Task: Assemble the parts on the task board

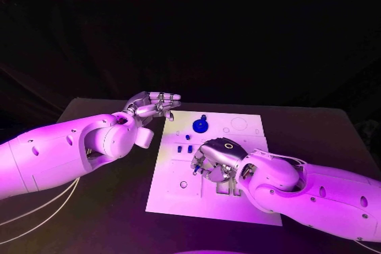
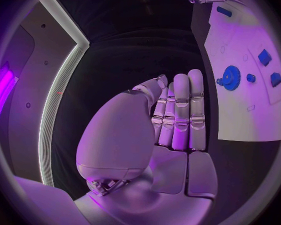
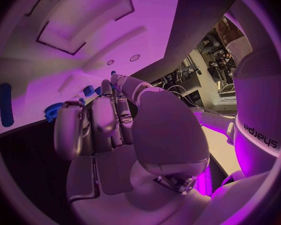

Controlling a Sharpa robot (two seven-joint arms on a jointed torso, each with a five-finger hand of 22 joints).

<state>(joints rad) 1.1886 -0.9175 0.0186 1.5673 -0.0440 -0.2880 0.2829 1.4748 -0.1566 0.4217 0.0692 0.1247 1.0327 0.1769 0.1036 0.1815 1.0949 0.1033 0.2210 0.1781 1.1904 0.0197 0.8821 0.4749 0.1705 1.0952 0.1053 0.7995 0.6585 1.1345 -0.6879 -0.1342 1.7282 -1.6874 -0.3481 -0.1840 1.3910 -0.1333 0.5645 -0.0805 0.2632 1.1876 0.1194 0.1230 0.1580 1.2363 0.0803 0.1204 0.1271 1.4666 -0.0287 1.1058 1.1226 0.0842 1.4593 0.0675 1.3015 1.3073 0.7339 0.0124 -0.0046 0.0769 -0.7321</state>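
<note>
Hovering over the task board centre, right hand pinches a small blue part; blue gear at board's 12 o'clock. Left hand released, beyond its 11 o'clock corner.

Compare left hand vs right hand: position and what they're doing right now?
The left hand hangs past the task board's far left corner; the right hand sits over the board's middle. The left hand's fingers lie straight and together, holding nothing; the right hand's fingers curl down at the board, and they hold a small blue part. Both are silver.
</note>
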